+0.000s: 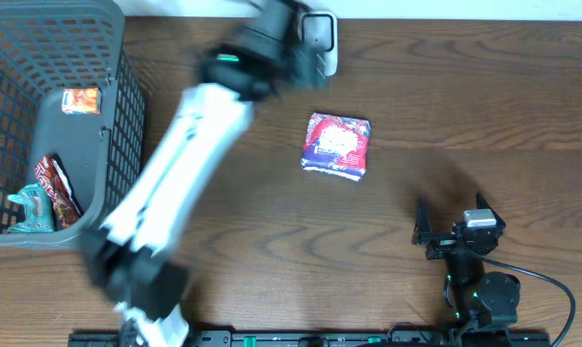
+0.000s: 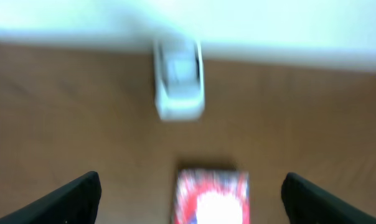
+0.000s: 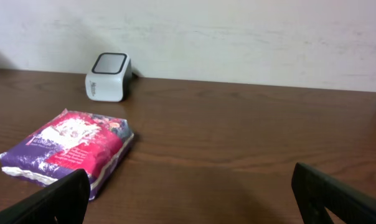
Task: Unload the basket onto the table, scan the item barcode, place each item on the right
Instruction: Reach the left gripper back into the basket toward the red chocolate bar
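Observation:
The item, a red, white and purple packet (image 1: 336, 146) (image 3: 66, 149), lies flat on the wooden table. Behind it, a white barcode scanner (image 1: 320, 39) (image 3: 108, 76) stands by the wall. My left arm is motion-blurred; its gripper (image 1: 296, 63) hovers between scanner and packet. In the left wrist view, that gripper (image 2: 191, 202) is open, with the blurred packet (image 2: 211, 196) on the table below it and the scanner (image 2: 179, 81) ahead. My right gripper (image 1: 455, 226) (image 3: 194, 199) is open and empty at the front right, well clear of the packet.
A grey plastic basket (image 1: 118, 58) fills the left side and holds an orange packet (image 1: 80, 99), a red packet (image 1: 58, 188) and a teal item (image 1: 29, 210). The white wall runs along the table's far edge.

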### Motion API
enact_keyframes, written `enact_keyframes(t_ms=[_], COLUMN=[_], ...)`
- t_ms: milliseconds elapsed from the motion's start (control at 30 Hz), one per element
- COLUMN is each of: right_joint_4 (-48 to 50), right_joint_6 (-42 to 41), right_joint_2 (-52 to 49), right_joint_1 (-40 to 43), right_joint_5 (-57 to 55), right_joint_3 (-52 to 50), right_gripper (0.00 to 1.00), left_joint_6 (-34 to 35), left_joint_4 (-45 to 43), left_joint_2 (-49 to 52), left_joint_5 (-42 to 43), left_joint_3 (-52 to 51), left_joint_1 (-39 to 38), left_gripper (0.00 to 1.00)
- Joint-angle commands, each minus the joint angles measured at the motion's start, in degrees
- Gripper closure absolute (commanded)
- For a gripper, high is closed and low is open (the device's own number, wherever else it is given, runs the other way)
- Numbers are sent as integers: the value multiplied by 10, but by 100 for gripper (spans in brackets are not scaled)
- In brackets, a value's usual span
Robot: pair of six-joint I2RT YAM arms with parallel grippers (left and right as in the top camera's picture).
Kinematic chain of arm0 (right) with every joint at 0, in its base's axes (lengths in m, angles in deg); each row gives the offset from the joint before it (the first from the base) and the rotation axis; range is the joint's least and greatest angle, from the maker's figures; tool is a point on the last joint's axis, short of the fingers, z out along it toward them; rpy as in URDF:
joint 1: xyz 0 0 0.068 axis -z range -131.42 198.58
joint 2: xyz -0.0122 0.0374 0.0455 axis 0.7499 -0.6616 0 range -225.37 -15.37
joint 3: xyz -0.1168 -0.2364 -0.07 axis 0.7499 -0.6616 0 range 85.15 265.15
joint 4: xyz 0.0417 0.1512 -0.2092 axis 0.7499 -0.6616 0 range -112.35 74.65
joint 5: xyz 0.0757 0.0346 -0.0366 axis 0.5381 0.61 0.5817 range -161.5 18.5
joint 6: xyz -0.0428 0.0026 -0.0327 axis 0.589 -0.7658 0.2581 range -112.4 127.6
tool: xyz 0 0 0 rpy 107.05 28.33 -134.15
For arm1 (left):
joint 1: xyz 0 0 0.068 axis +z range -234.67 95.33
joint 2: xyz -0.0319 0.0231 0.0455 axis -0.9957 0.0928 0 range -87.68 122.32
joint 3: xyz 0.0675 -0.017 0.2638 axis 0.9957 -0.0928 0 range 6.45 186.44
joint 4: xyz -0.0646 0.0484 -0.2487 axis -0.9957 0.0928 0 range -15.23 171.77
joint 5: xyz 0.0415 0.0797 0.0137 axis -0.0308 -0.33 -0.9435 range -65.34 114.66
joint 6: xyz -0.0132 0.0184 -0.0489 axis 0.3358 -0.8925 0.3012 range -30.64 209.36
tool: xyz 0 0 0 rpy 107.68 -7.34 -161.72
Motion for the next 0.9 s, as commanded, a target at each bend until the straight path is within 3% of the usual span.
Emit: enact_keyframes(t_ms=[0, 167, 367, 533, 867], right_joint_4=[-1, -1, -1, -1, -1], right_joint_6=[5, 5, 5, 5, 5], right_joint_2=[3, 3, 3, 3, 3], right_joint_1=[4, 4, 4, 4, 4], right_joint_5=[-1, -1, -1, -1, -1], right_joint_3=[-2, -2, -2, -2, -2], right_gripper=[1, 1, 1, 1, 1], left_joint_6=[-12, 16, 90, 31, -19], left_joint_4=[-14, -13, 77, 140, 180], left_joint_2=[-106, -162, -140, -89, 1], left_joint_5=[-9, -44, -48, -57, -250], left_joint_3=[24, 24, 15, -12, -108], left_joint_1=[104, 274, 453, 504, 506], left_gripper=[0, 2, 2, 2, 2])
